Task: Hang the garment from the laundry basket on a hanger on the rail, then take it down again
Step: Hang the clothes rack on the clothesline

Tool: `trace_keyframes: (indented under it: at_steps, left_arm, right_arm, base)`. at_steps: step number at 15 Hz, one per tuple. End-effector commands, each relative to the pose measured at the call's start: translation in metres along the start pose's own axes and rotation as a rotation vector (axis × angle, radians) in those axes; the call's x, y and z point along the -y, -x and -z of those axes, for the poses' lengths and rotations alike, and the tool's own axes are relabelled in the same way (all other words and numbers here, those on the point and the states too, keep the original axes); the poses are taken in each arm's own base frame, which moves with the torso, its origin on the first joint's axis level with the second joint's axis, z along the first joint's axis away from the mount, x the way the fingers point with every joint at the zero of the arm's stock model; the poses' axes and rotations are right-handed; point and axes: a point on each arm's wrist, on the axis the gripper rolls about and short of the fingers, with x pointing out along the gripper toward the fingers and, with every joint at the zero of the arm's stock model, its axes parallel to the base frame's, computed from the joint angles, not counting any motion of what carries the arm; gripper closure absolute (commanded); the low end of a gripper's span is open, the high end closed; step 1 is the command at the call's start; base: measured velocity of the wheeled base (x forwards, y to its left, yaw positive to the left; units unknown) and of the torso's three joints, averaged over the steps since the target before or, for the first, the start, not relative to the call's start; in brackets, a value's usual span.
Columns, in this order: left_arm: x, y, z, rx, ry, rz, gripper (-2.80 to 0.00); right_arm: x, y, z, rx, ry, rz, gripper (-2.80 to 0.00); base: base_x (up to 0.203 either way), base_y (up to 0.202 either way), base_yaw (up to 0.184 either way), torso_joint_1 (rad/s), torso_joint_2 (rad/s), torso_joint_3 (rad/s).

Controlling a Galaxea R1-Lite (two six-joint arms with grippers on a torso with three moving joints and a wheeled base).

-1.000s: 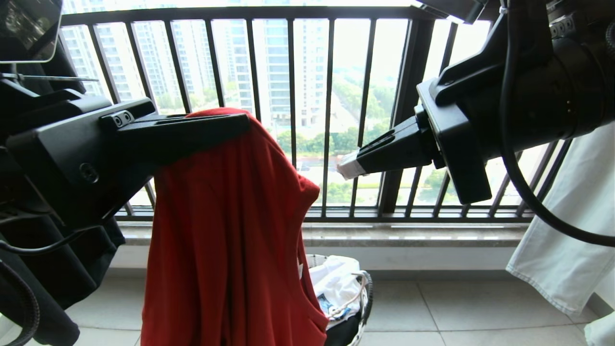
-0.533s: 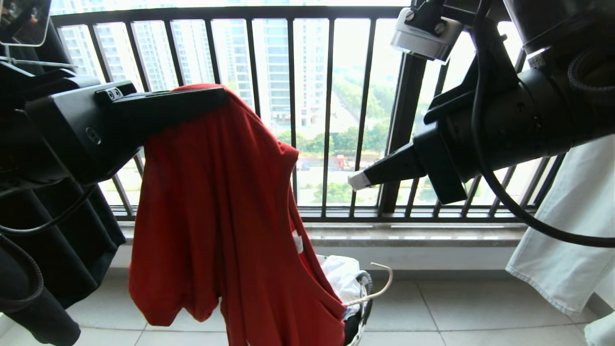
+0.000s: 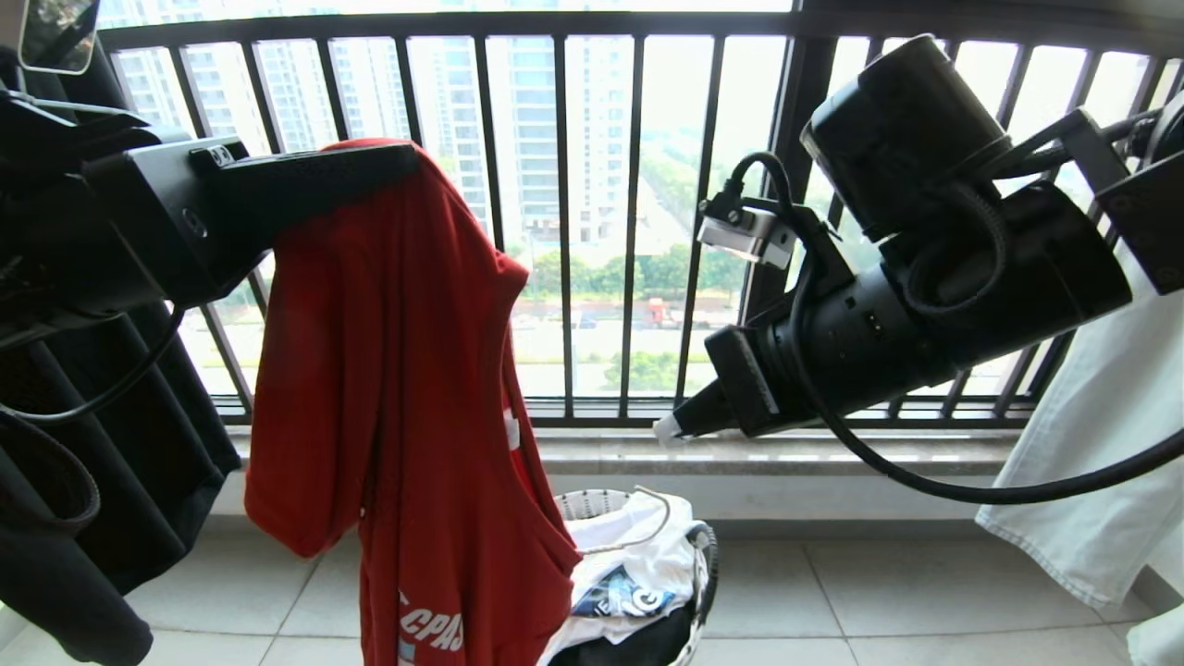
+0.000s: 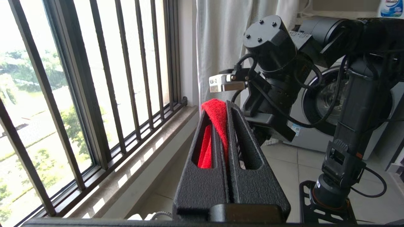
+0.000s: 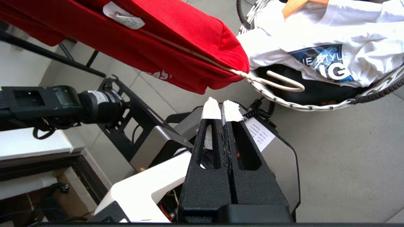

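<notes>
My left gripper [image 3: 407, 162] is shut on a top fold of the red garment [image 3: 398, 370], which hangs from it in front of the railing, white lettering low down. The left wrist view shows red cloth [image 4: 217, 116] pinched at the left gripper's [image 4: 221, 108] tip. The thin off-white hanger [image 5: 284, 83] pokes its hook out of the garment's lower fold, over the laundry basket [image 5: 284, 101]. In the head view the hook [image 3: 666, 513] curves above the basket [image 3: 709, 564] on the floor. My right gripper [image 3: 668, 430] [image 5: 222, 108] is shut on nothing, white-tipped, right of the garment. The rail is out of view.
The black railing [image 3: 564, 231] and a stone sill [image 3: 786, 453] run behind. A black garment [image 3: 139, 481] hangs at the left and a pale one [image 3: 1091, 444] at the right. A white printed T-shirt [image 3: 638, 555] fills the basket. A washing machine [image 4: 322, 104] stands behind my right arm.
My left gripper has lifted the garment higher and leftward, and its lettering now shows. My right arm has rolled and dropped, its tips sinking to sill height. The hanger hook swung over the basket.
</notes>
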Motion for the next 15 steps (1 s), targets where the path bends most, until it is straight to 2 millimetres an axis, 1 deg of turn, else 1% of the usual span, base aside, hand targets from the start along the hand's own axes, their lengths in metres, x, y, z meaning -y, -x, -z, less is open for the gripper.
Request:
trace_keyframes:
  at_steps: [1, 3, 4, 5, 7, 9, 11, 12, 15]
  left_arm:
    - [-0.011, 0.001, 0.0, 0.001, -0.003, -0.03, 0.0]
    - [-0.018, 0.0, -0.001, 0.008, -0.005, -0.06, 0.0]
    - [-0.021, 0.0, -0.002, 0.012, -0.009, -0.074, 0.0]
    - [-0.023, 0.001, -0.001, 0.012, -0.009, -0.083, 0.0]
    - [-0.026, 0.001, -0.002, 0.012, -0.014, -0.092, 0.0]
    - [-0.028, 0.002, -0.003, 0.016, -0.017, -0.103, 0.0]
    - [-0.028, 0.003, -0.004, 0.021, -0.023, -0.114, 0.0]
    - [-0.028, 0.003, -0.004, 0.021, -0.023, -0.116, 0.0]
    - [-0.03, 0.006, -0.005, 0.022, -0.028, -0.128, 0.0]
  right_arm:
    - [0.012, -0.029, 0.01, -0.068, -0.055, 0.019, 0.0]
    - [0.02, -0.045, 0.017, -0.084, -0.088, 0.025, 0.0]
    - [0.023, -0.05, 0.02, -0.089, -0.133, 0.029, 0.0]
    - [0.025, -0.055, 0.023, -0.091, -0.158, 0.03, -2.8]
    - [0.03, -0.065, 0.025, -0.047, -0.179, 0.014, -2.8]
    - [0.035, -0.069, 0.021, 0.017, -0.266, -0.001, -2.8]
    - [0.045, -0.071, 0.018, 0.081, -0.351, -0.007, -2.8]
    - [0.051, -0.077, 0.017, 0.105, -0.394, -0.013, -2.8]
    - [0.068, -0.109, 0.014, 0.105, -0.498, -0.005, -2.8]
  base:
    - [0.0, 0.0, 0.0, 0.0, 0.0, 0.0]
    - [0.0, 0.0, 0.0, 0.0, 0.0, 0.0]
    - [0.0, 0.0, 0.0, 0.0, 0.0, 0.0]
    - [0.0, 0.0, 0.0, 0.0, 0.0, 0.0]
    - [0.0, 0.0, 0.0, 0.0, 0.0, 0.0]
    - [0.0, 0.0, 0.0, 0.0, 0.0, 0.0]
    - [0.0, 0.0, 0.0, 0.0, 0.0, 0.0]
    - [0.0, 0.0, 0.0, 0.0, 0.0, 0.0]
    - [0.0, 0.0, 0.0, 0.0, 0.0, 0.0]
